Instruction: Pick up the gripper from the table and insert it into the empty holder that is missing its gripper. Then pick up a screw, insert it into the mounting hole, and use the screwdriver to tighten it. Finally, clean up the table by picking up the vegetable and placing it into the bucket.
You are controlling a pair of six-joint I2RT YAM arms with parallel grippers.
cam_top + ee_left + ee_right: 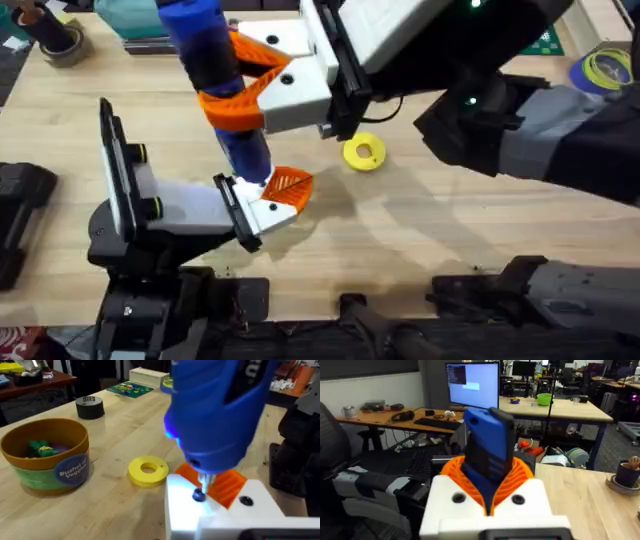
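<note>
Blue screwdriver (pixel 215 70) stands straight up over the middle of the table (pixel 420 240). The right gripper (pixel 245 85) pinches it tight between its orange pads. From the right wrist camera, the screwdriver (pixel 487 455) sits snug in the orange V of those pads (pixel 520 477).

The thin metal tip (pixel 202 482) points down at a small dark screw (pixel 198 494). The screw sits in the white holder (pixel 215 512). The tip is right at the screw head. A blue light glows on the side of the screwdriver (pixel 215 410).

The left gripper (pixel 265 200) rests low, just above the wood, under the screwdriver. The orange gripper (pixel 290 185) with its ribbed face is sitting in the holder (pixel 270 212). The left fingers are pressed together.

A flat yellow disc (pixel 363 152) with a hole lies on the table just beside the holder. From the left wrist camera, the bucket (pixel 47 455) stands on the wood, well apart from the disc (pixel 148 470). Green and purple toys (pixel 45 449) lie inside it. A black tape roll (pixel 90 407) stands farther back.
</note>
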